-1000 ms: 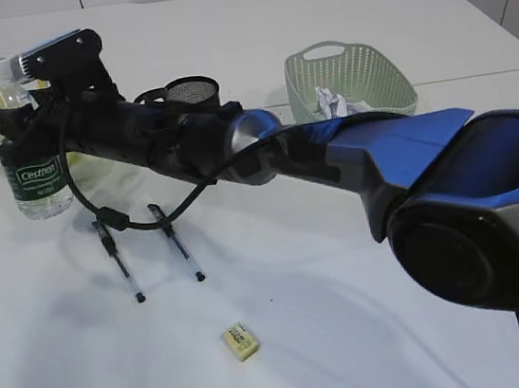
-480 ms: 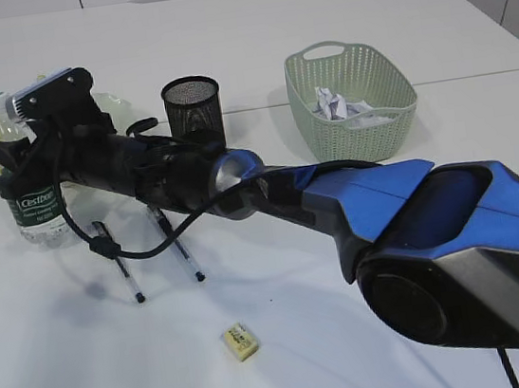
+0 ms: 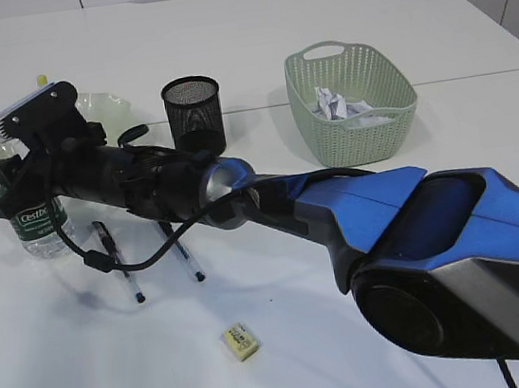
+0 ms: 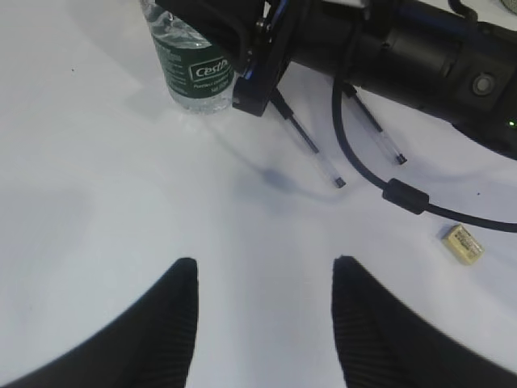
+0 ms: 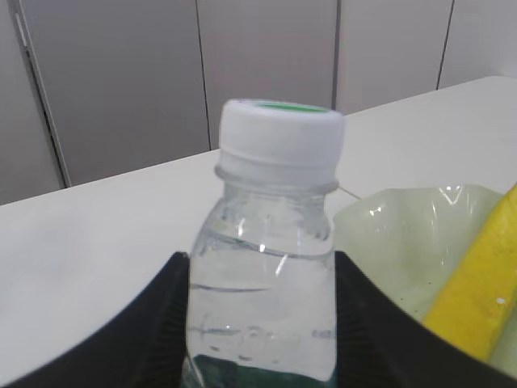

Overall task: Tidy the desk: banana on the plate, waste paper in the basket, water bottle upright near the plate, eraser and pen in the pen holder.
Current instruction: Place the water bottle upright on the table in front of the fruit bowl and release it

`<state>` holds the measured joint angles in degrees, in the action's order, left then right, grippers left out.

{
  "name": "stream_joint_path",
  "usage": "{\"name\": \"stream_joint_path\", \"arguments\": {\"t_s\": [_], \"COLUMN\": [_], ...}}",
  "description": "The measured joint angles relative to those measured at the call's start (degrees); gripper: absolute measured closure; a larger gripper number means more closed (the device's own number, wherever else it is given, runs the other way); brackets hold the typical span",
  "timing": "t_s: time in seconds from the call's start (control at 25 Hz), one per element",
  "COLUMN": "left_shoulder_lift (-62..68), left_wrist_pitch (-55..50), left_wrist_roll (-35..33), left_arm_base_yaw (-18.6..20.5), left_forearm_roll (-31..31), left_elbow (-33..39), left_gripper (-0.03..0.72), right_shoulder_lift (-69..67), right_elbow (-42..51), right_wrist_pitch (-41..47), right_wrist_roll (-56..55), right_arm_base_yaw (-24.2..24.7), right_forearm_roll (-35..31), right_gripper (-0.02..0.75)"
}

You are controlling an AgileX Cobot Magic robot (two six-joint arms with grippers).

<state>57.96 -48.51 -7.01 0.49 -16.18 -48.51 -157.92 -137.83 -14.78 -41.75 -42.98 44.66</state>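
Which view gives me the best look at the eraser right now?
The exterior view: the eraser lies in the open on the table, unobstructed, its printed top facing the camera. The left wrist view also catches it near the right edge, below a cable. The right wrist view does not show it.

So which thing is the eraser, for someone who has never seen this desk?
Start at the black mesh pen holder and come toward the camera past the two pens. The eraser lies alone there: a small pale yellow block, the only blocky thing among long thin ones.
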Motion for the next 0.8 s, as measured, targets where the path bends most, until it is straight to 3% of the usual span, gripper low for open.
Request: {"name": "stream_joint_path", "arguments": {"t_s": [0.8], "left_shoulder_lift": [0.0], "left_wrist_pitch": [-0.3], "left_wrist_roll": [0.0], "left_arm_base_yaw": [0.0], "left_forearm_roll": [0.0], "left_elbow": [0.0], "left_gripper": [0.307], "right_shoulder_lift": [0.0], "right_elbow": [0.0], "right_wrist_pitch": [0.3], "right_wrist_roll": [0.0], "right_arm_base_yaw": [0.0], "right_forearm_roll": [0.2], "right_gripper": [0.381]}}
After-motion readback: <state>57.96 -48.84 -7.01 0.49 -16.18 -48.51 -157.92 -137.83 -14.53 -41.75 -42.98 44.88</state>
